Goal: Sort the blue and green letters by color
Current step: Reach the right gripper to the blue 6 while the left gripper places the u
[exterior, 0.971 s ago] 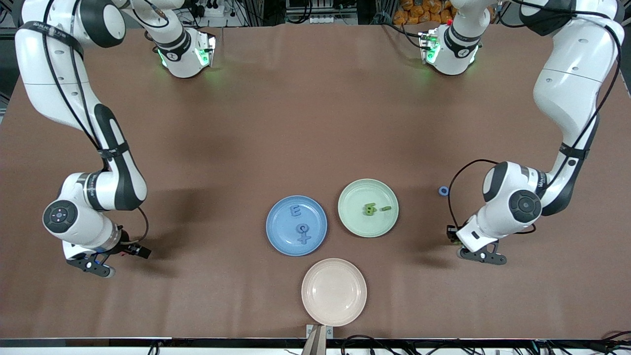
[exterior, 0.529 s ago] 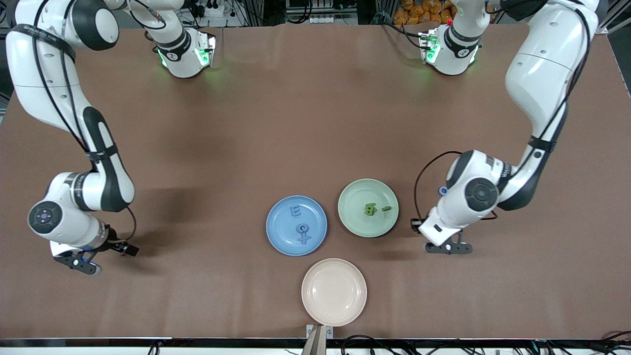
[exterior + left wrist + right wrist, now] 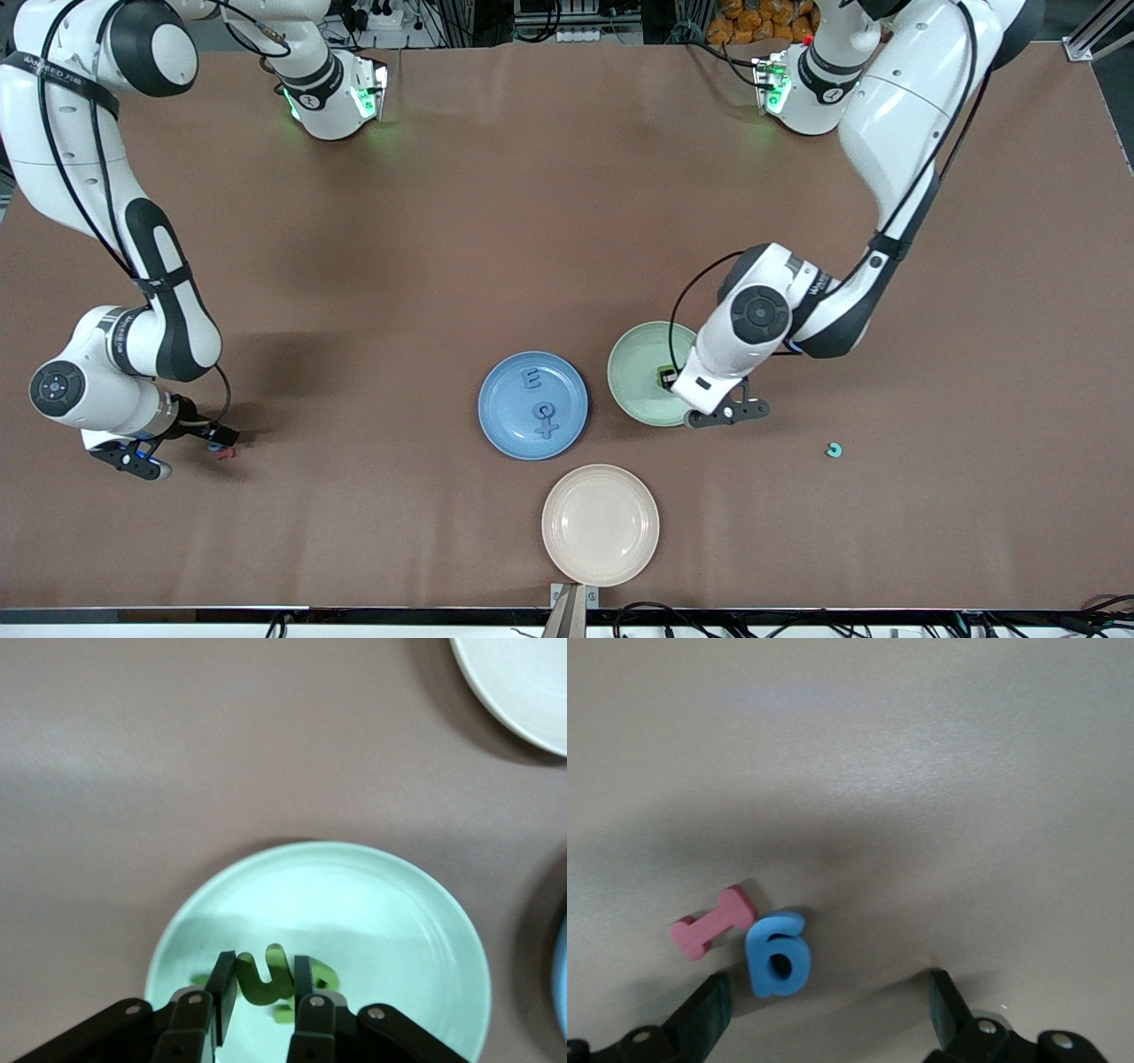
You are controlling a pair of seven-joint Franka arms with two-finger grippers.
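Right gripper (image 3: 133,462) hanging low over the table's right-arm end, fingers (image 3: 700,1014) standing wide apart with nothing between them; a blue 6 (image 3: 777,955) and a pink I-shaped piece (image 3: 711,923) lying on the cloth just under it, touching each other. Blue plate (image 3: 496,434) holding blue letters (image 3: 539,400). Pink plate (image 3: 567,549) sitting nearest the front camera. Left gripper (image 3: 259,992) hovering over the green plate (image 3: 399,912), fingers clamped on a green U (image 3: 263,977). A small teal piece (image 3: 833,450) lying alone toward the left arm's end

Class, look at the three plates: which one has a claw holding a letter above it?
The green plate: the left claw holds a green letter above it. The blue and pink plates have no claw overhead.
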